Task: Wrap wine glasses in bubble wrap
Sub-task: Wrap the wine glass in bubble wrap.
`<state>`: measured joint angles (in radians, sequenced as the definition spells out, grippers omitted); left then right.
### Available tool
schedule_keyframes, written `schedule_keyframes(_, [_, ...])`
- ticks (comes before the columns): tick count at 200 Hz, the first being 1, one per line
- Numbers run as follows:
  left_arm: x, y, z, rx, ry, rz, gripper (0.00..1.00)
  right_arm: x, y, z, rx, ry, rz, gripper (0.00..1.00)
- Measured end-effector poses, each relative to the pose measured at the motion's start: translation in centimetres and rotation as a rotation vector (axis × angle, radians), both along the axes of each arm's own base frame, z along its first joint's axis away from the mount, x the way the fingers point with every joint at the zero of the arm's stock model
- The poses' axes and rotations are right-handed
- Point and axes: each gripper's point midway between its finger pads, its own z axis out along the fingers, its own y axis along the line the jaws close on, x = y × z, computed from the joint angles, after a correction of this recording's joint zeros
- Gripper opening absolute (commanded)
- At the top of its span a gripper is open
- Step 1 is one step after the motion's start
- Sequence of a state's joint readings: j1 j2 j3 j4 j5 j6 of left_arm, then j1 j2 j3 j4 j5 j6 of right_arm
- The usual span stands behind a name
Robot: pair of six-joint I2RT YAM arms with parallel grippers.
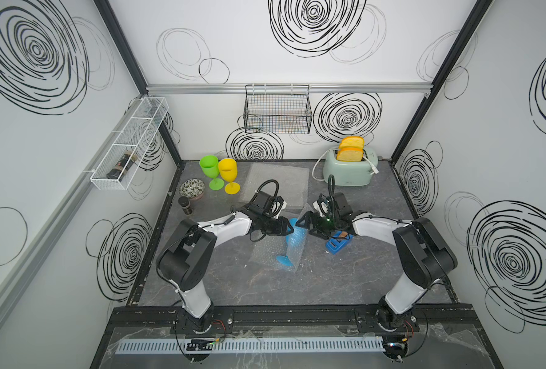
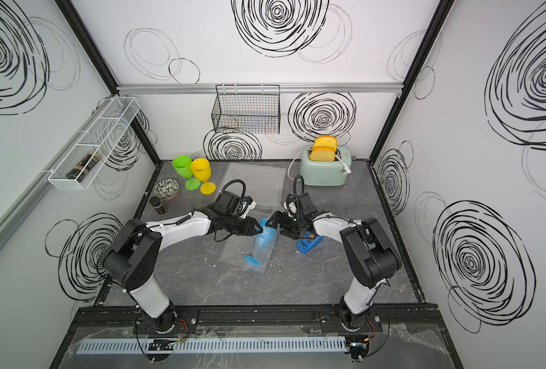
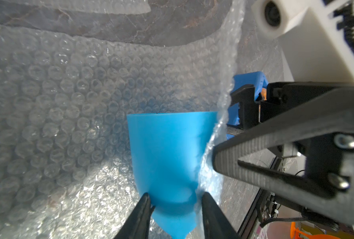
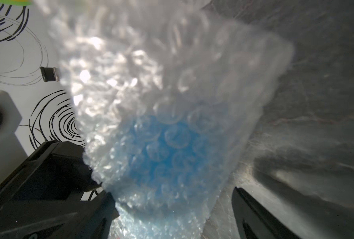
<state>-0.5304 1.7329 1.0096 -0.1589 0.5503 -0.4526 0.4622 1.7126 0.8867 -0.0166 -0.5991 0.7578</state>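
Grey marbled worktop (image 1: 345, 281) is filling the cell floor, and white walls scrawled with black spirals are closing it in. At its rear left corner the green goblet (image 1: 209, 165) and yellow goblet (image 1: 227, 168) are standing upright side by side. A patterned bowl (image 1: 192, 188) and a dark lidded jar (image 1: 185, 205) are sitting near them along the left edge. A mint toaster (image 1: 348, 172) holding two bread slices (image 1: 350, 148) is sitting at the rear right. A spare sheet of bubble wrap (image 1: 279, 179) is lying flat between the two groups. I am seeing a blue tape dispenser (image 1: 338, 245) crowding the right gripper (image 1: 302, 222), just beside it and under that wrist.

At the worktop's middle the blue goblet (image 1: 283, 260) is lying on its side on a bubble wrap sheet (image 1: 263, 254), foot toward the front edge, bowl toward the rear. I am keeping the left gripper (image 3: 175, 194) pinched on the bowl's narrow end, one finger on each side. The sheet's right side is standing up as a flap against the bowl, between it and the right gripper. That gripper's jaws are standing spread wide around the covered bowl, which is showing as a blue blur through the bubbles. One finger (image 4: 101, 213) seems to be touching the film, and its mate is standing clear.
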Motion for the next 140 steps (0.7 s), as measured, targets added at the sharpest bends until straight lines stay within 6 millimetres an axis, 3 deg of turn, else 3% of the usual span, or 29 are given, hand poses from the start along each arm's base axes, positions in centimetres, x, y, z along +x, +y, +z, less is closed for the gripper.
schedule_keyframes(29, [-0.6, 0.3, -0.3, 0.007, 0.017, 0.001, 0.60, 0.4, 0.4, -0.1, 0.005, -0.002, 0.006, 0.86])
schedule_keyframes(45, [-1.5, 0.7, -0.2, 0.012, 0.031, 0.000, 0.61, 0.6, 0.6, 0.0, 0.004, -0.006, 0.010, 0.85])
schedule_keyframes(91, [-4.8, 2.1, 1.4, -0.017, 0.025, -0.017, 0.48, 0.6, 0.9, 0.1, -0.010, -0.022, 0.024, 0.85])
schedule_keyframes(140, [-7.8, 3.1, -0.2, -0.013, 0.085, -0.036, 0.32, 0.4, 1.3, 0.2, -0.026, -0.035, 0.038, 0.85])
